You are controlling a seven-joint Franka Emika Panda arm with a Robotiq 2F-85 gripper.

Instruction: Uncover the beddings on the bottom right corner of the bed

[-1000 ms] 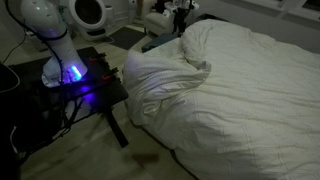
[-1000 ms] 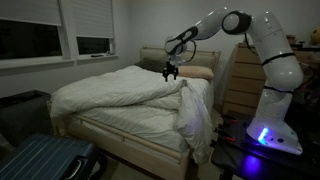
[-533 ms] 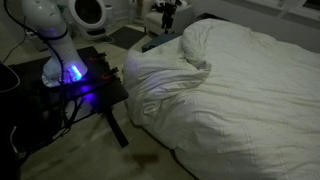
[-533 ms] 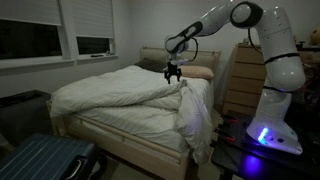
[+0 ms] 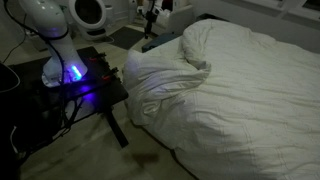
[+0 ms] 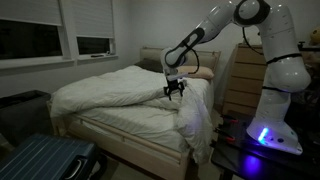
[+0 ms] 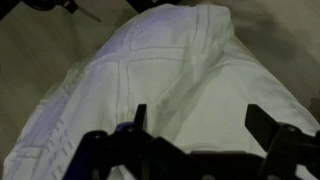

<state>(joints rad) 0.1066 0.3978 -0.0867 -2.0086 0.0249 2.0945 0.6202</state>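
tool point(image 6: 174, 92) open, empty, just above the beddings point(image 6: 115, 92); beddings heaped on the bed point(image 6: 140, 150), one fold draping off the corner by the robot base point(image 6: 266, 135); wrist view: fabric directly under jaws

bed point(image 5: 268, 128) cut off by edge, beddings point(image 7: 170, 70) blurred

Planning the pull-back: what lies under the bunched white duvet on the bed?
The white-sheeted mattress shows below the puffy white duvet along its side; anything beneath the folds is covered.
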